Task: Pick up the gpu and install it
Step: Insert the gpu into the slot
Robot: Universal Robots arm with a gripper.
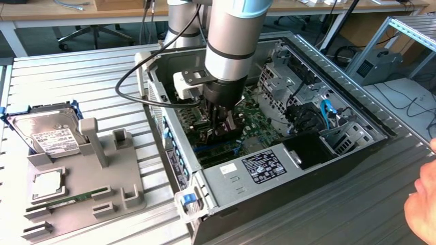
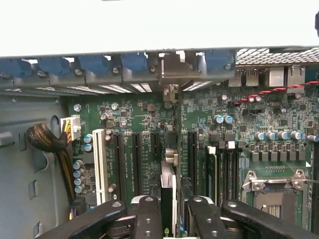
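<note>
Nearest to us, the tool [image 2: 173,213] shows as black jointed metal links studded with silver rivets, its fingers [image 2: 147,214] drawn narrow around the gpu [image 2: 168,186]. We see the gpu edge-on: a thin upright strip, pale and silvery along one face and dark on the other. It stands over the motherboard's row of long slots, and we cannot tell whether its edge has entered one.

Just beyond it lies the green motherboard [image 2: 144,124], matte and crowded with small parts. One long white slot [image 2: 98,159] runs beside several black ones, with round blue-topped capacitors [image 2: 79,174] clustered near it. A square metal-framed processor socket [image 2: 271,191] sits off to one side, and a brown braided cable bundle [image 2: 45,139] ends in a white plug on the other. Farther on, blue plastic clips [image 2: 94,64] line the grey sheet-metal wall of the case.

In the exterior view, the computer case [image 1: 225,204] lies open on a ribbed metal table [image 1: 68,76]. The silver arm [image 1: 228,35] reaches down into it, with a black cable looping at its side. At the exterior view's left, a grey moulded holder [image 1: 81,194] carries a boxy hard drive [image 1: 48,130] and a narrow green memory stick [image 1: 68,200]. At the right edge, a person's hand [image 1: 422,204] rests near the case.
</note>
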